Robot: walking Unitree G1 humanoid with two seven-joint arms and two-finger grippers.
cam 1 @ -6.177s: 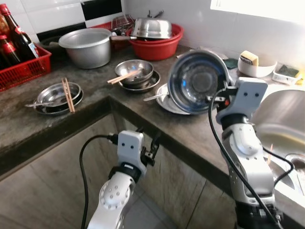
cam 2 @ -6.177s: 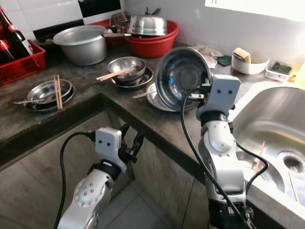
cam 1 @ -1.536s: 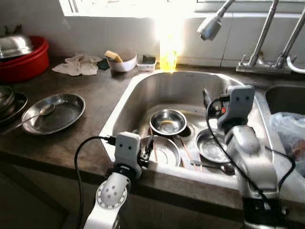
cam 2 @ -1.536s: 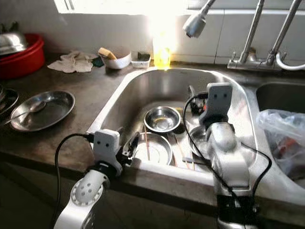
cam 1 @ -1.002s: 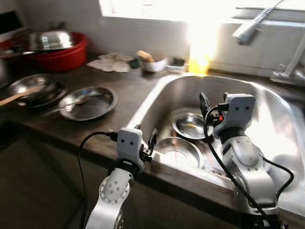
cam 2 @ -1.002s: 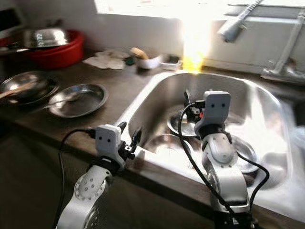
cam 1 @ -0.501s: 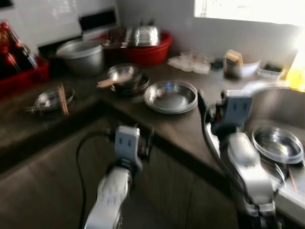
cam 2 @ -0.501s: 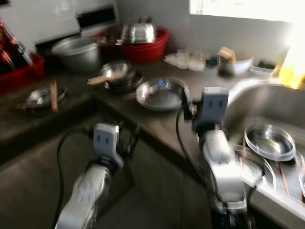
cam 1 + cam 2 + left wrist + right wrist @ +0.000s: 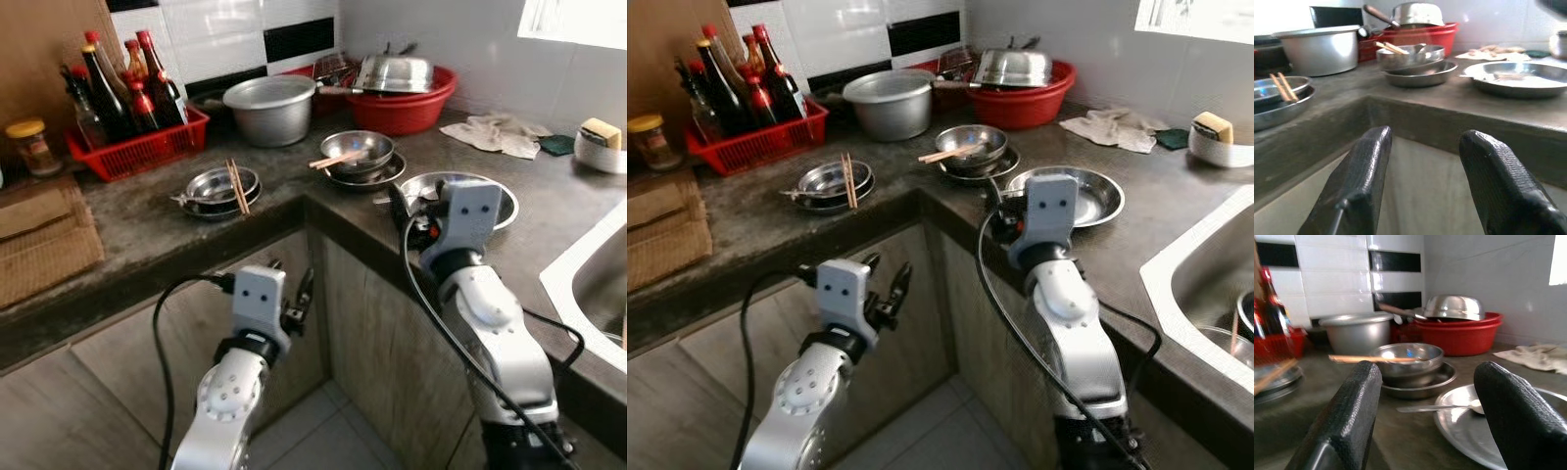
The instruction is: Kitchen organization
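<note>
Black ribbed fingers (image 9: 1337, 431) of the right gripper (image 9: 1425, 416) stood spread wide with nothing between them, hovering at counter height in the centre of the head view, just short of the steel plate (image 9: 490, 196). A spoon (image 9: 1437, 407) lay on that plate, its handle sticking out over the rim toward the gripper. Beyond it, toward the upper middle of the frame, sat a steel bowl (image 9: 358, 149) nested in a shallow dish, with wooden chopsticks (image 9: 336, 160) resting across it. Further back stood a large aluminium pot (image 9: 269, 108) and a red basin (image 9: 411, 98) holding an upturned steel bowl. At the centre left, a second stack of dishes (image 9: 217, 188) carried another pair of chopsticks, and a red basket of bottles (image 9: 137, 137) filled the upper left.

The left gripper (image 9: 1422, 181) hung low in front of the cabinet, below the counter edge, also spread and empty.

The likely trouble, as I judged it, lay with the loose pieces: taking the plate by its rim and tilting it could send the spoon sliding off onto the floor, and a reach past it could knock the chopsticks from the bowl. The thin, slick rim might also slip between the pads.
</note>
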